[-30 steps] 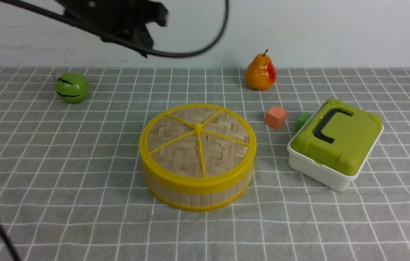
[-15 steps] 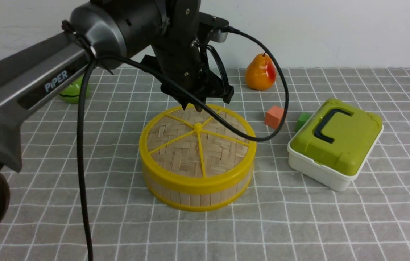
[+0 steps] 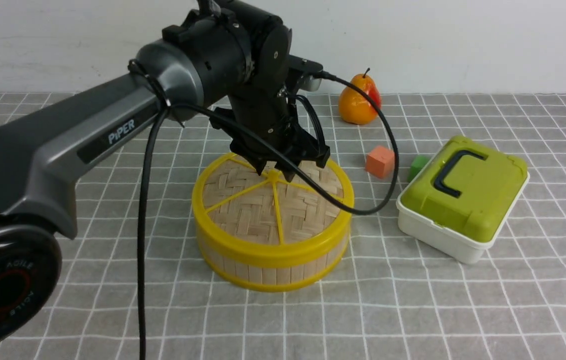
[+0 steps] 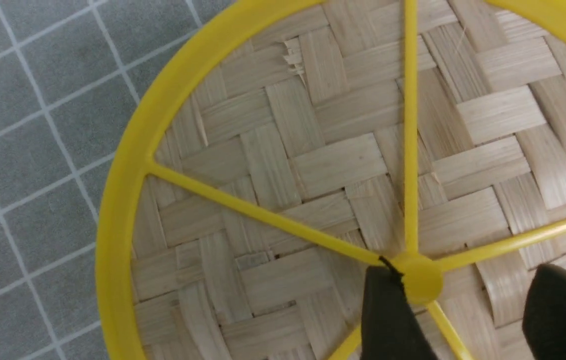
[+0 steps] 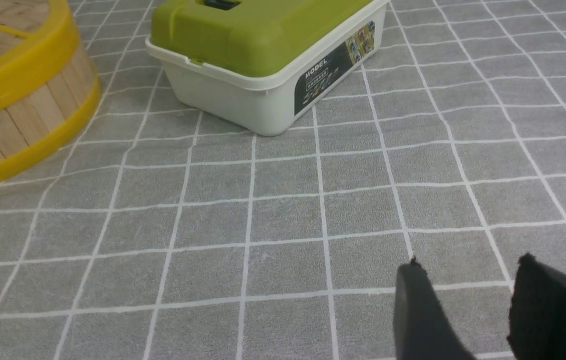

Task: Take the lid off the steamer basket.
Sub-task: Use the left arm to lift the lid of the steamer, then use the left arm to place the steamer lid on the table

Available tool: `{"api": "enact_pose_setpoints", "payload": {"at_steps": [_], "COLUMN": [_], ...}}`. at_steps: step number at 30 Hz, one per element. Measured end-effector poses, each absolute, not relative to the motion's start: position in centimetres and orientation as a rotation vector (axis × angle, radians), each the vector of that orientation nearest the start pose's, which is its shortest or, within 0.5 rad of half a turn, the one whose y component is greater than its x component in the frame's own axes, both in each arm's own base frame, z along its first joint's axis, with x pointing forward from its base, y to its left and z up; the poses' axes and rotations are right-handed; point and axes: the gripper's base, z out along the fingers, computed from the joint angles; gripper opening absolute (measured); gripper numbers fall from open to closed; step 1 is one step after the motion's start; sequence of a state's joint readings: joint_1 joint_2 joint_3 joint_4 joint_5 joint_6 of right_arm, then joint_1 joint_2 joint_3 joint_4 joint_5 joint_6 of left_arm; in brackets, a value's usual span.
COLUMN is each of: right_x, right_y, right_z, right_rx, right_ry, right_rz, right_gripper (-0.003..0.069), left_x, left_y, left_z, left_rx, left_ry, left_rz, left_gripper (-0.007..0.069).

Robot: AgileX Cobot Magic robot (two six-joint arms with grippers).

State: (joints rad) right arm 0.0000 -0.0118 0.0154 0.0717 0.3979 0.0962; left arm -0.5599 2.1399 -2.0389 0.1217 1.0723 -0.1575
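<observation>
The steamer basket (image 3: 272, 265) stands mid-table, a round tub of tan slats with yellow bands. Its woven lid (image 3: 257, 210) with yellow rim, spokes and centre knob (image 3: 273, 175) sits on top. My left gripper (image 3: 275, 176) hangs open just over the knob, one finger on each side. In the left wrist view the gripper (image 4: 455, 282) is open; one finger (image 4: 388, 310) touches the knob (image 4: 420, 282), the other stands apart. The right gripper (image 5: 468, 272) is open and empty over bare cloth; the basket (image 5: 17, 120) shows at that view's edge.
A white box with a green lid (image 3: 463, 192) stands right of the basket, also in the right wrist view (image 5: 262, 55). An orange cube (image 3: 380, 161), a green cube (image 3: 418, 165) and a pear (image 3: 360, 102) lie behind. The left arm's cable (image 3: 142, 240) hangs in front.
My left arm has swung in from above and come down, its gripper moving from the lid's far rim to just over the centre knob. The lid and basket have not moved.
</observation>
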Motion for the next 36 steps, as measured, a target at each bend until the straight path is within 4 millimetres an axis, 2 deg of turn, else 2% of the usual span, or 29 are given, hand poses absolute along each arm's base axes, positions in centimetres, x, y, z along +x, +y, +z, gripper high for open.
{"api": "enact_pose_setpoints", "payload": {"at_steps": [9,11,12,14,22,24,27,31,32,33,36], "right_x": [5.2,5.2,5.2,5.2,5.2,5.2,5.2,5.2,5.2,5.2,5.2], "right_y": [0.3,0.3,0.3,0.3,0.3,0.3,0.3,0.3,0.3,0.3,0.3], "right_z": [17.3,17.3,17.3,17.3,17.3,17.3,17.3,17.3,17.3,17.3,17.3], "right_rx": [0.134,0.134,0.134,0.134,0.134,0.134,0.134,0.134,0.134,0.134,0.134], "right_ry": [1.882,1.882,1.882,1.882,1.882,1.882,1.882,1.882,1.882,1.882,1.882], "right_rz": [0.137,0.137,0.137,0.137,0.137,0.137,0.137,0.137,0.137,0.137,0.137], "right_gripper": [0.0241,0.0241,0.0241,0.0241,0.0241,0.0241,0.0241,0.0241,0.0241,0.0241,0.0241], "left_x": [41.4,41.4,41.4,41.5,41.5,41.4,40.9,39.5,39.5,39.0,38.1], "left_y": [-24.7,-24.6,-24.6,-24.5,-24.5,-24.4,-23.9,-21.5,-21.4,-19.8,-16.2], "left_z": [26.7,26.7,26.7,26.7,26.7,27.3,29.7,36.8,36.8,39.5,43.1], "left_rx": [0.578,0.575,0.575,0.544,0.457,0.451,0.437,0.381,0.378,0.335,0.238], "left_ry": [2.603,2.602,2.602,2.606,2.618,2.605,2.549,2.374,2.372,2.312,2.241], "left_rz": [-0.062,-0.053,-0.053,-0.051,-0.057,-0.064,-0.07,-0.058,-0.058,-0.052,-0.034], "left_gripper": [0.0267,0.0197,0.0191,0.0106,0.0103,0.0103,0.0103,0.0103,0.0103,0.0103,0.0103]}}
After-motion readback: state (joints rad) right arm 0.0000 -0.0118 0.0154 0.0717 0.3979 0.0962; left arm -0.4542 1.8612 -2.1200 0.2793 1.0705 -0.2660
